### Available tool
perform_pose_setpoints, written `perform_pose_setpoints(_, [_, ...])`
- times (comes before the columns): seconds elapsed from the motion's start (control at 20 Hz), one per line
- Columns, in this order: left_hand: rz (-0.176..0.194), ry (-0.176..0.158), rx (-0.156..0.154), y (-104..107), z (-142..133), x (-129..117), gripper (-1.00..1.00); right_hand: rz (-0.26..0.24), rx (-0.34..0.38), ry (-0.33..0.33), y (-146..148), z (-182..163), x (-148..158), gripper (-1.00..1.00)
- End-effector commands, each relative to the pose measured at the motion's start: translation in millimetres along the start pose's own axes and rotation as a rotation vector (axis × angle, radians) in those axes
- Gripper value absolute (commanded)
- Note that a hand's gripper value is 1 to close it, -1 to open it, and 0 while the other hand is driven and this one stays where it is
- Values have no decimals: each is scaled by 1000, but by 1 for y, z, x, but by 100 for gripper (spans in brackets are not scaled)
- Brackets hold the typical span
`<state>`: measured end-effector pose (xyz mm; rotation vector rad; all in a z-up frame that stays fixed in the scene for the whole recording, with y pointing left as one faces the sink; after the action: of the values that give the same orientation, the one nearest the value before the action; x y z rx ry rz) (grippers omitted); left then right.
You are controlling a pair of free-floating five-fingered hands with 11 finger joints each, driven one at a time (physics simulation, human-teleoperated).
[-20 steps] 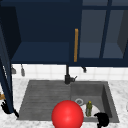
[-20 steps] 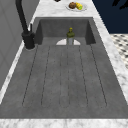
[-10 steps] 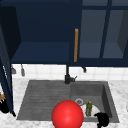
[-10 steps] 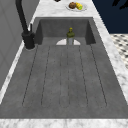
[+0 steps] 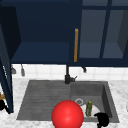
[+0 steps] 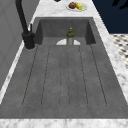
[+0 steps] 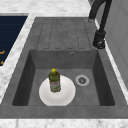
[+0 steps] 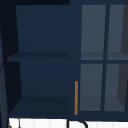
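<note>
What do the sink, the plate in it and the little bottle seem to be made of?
The sink looks like dark grey stone or composite: a mottled, matte surface with no shine. The plate is plain smooth white, probably ceramic, though it could be plastic. The bottle standing on it looks like olive-green plastic or glass with a yellow cap and a pale label; which of the two is unclear.

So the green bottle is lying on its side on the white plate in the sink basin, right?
Not quite. The green bottle stands upright on the white plate in the sink basin, as the right side view shows. The right hand is near it in the front view.
</note>
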<state>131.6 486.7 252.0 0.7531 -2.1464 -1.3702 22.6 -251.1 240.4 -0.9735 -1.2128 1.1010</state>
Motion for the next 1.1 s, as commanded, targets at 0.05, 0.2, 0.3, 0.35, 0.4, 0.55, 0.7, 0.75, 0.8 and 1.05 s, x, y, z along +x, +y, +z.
perform_pose_setpoints(0.05, [5,-90,-42,22,-2,0,-100,0,0,0,0,0,0,0])
perform_pose_setpoints(0.2, [17,-89,-61,35,-3,2,-100,0,0,0,0,0,0,0])
perform_pose_setpoints(0.3, [21,-88,-69,43,-4,3,-100,0,0,0,0,0,0,0])
perform_pose_setpoints(0.35, [20,-88,-76,48,-4,5,-100,0,0,0,0,0,0,0])
perform_pose_setpoints(0.4, [20,-89,-76,52,-4,6,-100,0,0,0,0,0,0,0])
perform_pose_setpoints(0.55, [18,-89,-76,65,-5,8,-100,0,0,0,0,0,0,0])
perform_pose_setpoints(0.7, [8,-79,-89,76,-4,10,-100,0,0,0,0,0,0,0])
perform_pose_setpoints(0.75, [15,-66,-98,81,-4,11,-100,0,0,0,0,0,0,0])
perform_pose_setpoints(0.8, [16,-57,-101,85,-3,12,-100,0,0,0,0,0,0,0])
perform_pose_setpoints(1.05, [1,-51,-95,110,0,28,-100,0,0,0,0,0,0,0])
